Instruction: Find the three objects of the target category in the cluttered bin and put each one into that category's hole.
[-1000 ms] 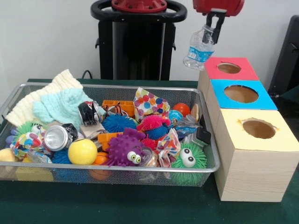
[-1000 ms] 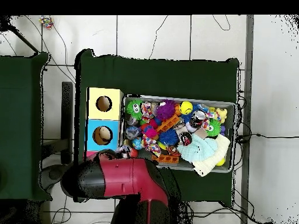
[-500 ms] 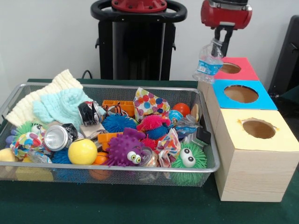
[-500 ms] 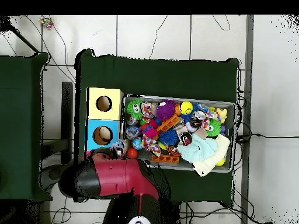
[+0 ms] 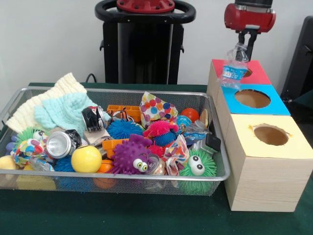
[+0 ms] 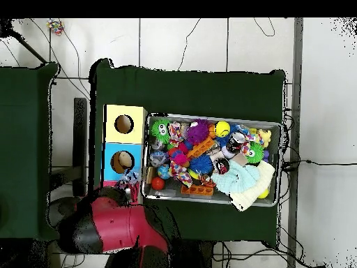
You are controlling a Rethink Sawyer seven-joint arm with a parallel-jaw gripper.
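My gripper [image 5: 246,45] hangs from the red arm head at the top right and is shut on a clear plastic water bottle [image 5: 234,63] with a blue label. The bottle hangs tilted over the red-topped box [image 5: 259,73], at its hole. The wire mesh bin [image 5: 98,180] fills the left and middle, packed with toys, a crushed can [image 5: 60,143] and knitted cloths [image 5: 58,108]. In the overhead view the red arm [image 6: 111,223] covers the red box, the bottle [image 6: 130,184] shows at its tip, and the bin [image 6: 279,125] lies to the right.
A blue-topped box [image 5: 279,105] and a yellow-topped box [image 5: 293,147], each with a round hole, stand in a row with the red one right of the bin. The black pedestal [image 5: 144,44] stands behind the bin. Green cloth [image 5: 122,215] covers the table.
The gripper has carried the bottle to the right in the front view, from beside the boxes to over the red-topped box, and a little lower.
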